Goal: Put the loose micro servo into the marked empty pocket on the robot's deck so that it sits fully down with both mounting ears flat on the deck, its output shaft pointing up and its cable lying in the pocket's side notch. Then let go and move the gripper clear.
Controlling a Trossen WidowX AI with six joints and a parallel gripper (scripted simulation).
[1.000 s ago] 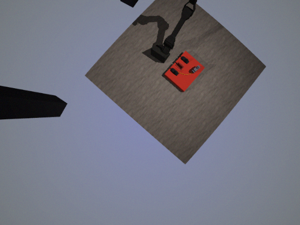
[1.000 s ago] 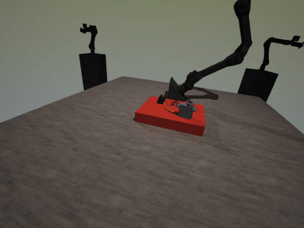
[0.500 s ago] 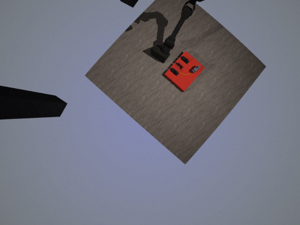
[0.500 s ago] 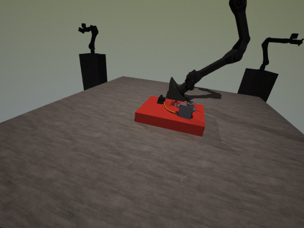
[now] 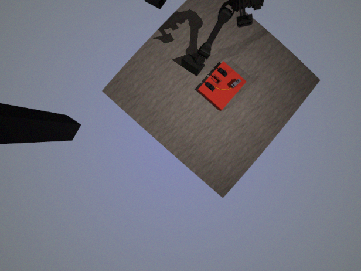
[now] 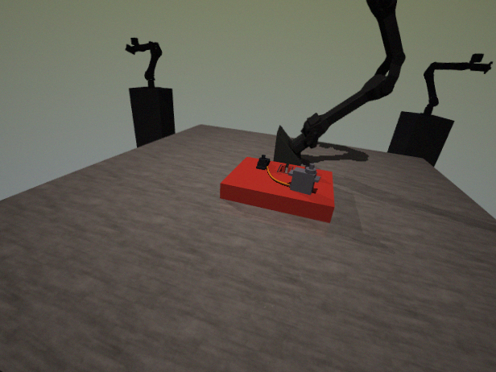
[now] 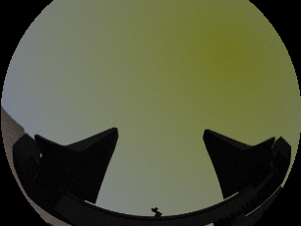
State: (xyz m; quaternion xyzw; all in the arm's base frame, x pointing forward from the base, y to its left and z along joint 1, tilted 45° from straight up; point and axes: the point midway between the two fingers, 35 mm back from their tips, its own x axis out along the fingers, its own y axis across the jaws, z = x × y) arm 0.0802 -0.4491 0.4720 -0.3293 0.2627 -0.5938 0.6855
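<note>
The loose grey micro servo [image 5: 236, 83] [image 6: 303, 181] stands roughly upright on the red deck [image 5: 221, 101] [image 6: 278, 203], output shaft up. Its body and ears are above the deck surface. An orange cable [image 5: 223, 89] [image 6: 276, 179] curves from it toward a black servo [image 5: 210, 85] [image 6: 263, 163]. The marked pocket [image 5: 216, 79] [image 6: 285, 168] is empty, between that servo and a second black servo [image 5: 222, 71]. My gripper [image 7: 162, 134] is wide open and empty. It is raised high, away from the deck; the exterior view does not show it.
My arm's dark base [image 5: 191, 65] [image 6: 284, 148] stands close behind the deck. The arm [image 5: 215, 33] [image 6: 350, 105] rises from it. Two other arms stand on black pedestals [image 6: 150, 117] [image 6: 419, 137] beyond the table [image 5: 222, 164] [image 6: 201, 282].
</note>
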